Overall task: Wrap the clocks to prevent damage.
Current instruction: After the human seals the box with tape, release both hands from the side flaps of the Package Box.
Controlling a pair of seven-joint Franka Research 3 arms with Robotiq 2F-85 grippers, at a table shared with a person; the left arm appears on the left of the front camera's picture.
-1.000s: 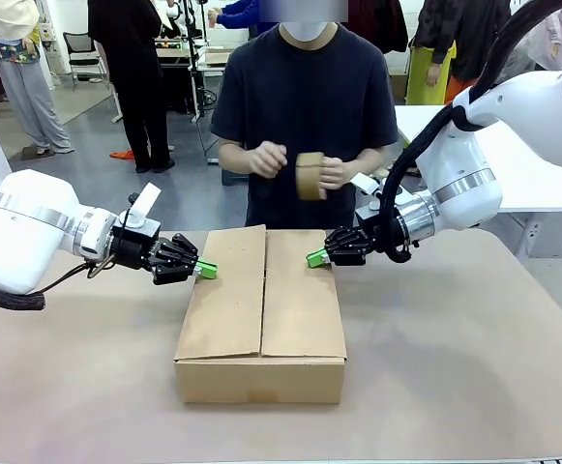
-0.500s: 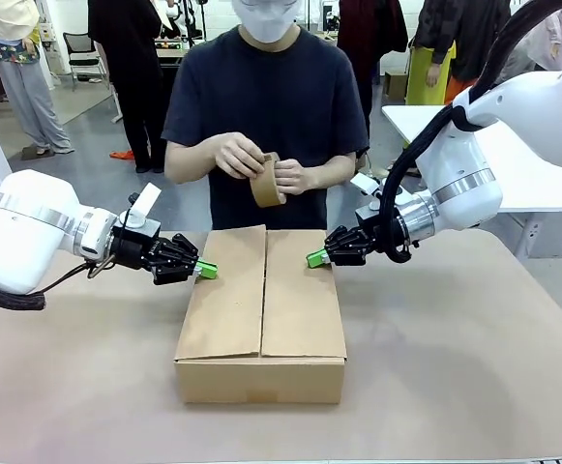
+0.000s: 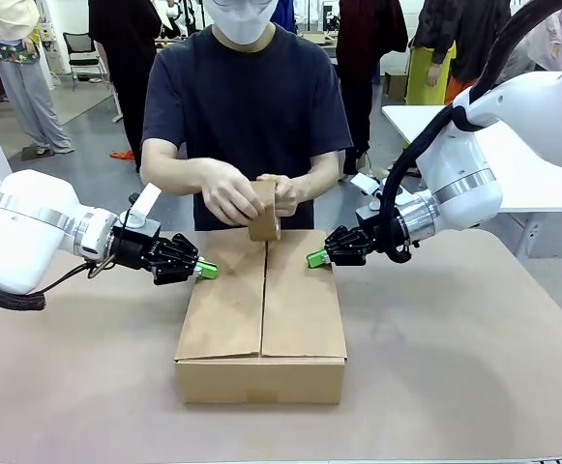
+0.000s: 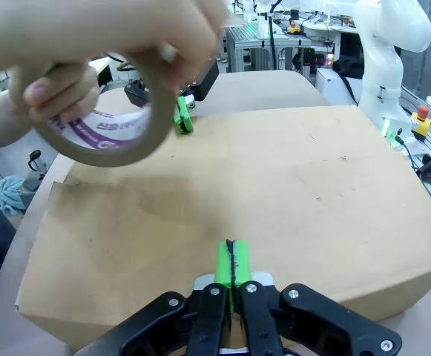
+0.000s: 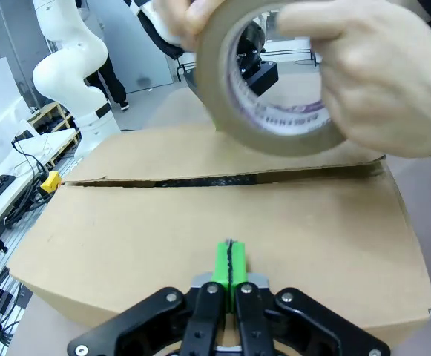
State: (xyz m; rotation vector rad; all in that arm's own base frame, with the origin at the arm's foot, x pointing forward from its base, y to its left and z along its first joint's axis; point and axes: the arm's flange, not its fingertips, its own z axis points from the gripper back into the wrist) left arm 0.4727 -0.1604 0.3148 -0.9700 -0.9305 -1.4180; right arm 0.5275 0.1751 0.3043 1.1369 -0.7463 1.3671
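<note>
Both pressed together, left gripper (image 3: 206,271) and right gripper (image 3: 313,258) hold the box (image 3: 261,319) flaps; the tape roll (image 3: 264,224) has dropped to its far seam, so sealing likely starts.

The person's hands (image 3: 224,193) now hold the roll of brown packing tape (image 3: 264,220) down at the far end of the cardboard box (image 3: 261,319) seam, lowered from chest height as the person leans in.

left arm (image 3: 31,230) and right arm (image 3: 466,186) both low, reaching inward. left gripper (image 3: 207,271) pads pressed together, tip pointing right. right gripper (image 3: 313,258) also closed, pointing left. tips well apart.
</note>
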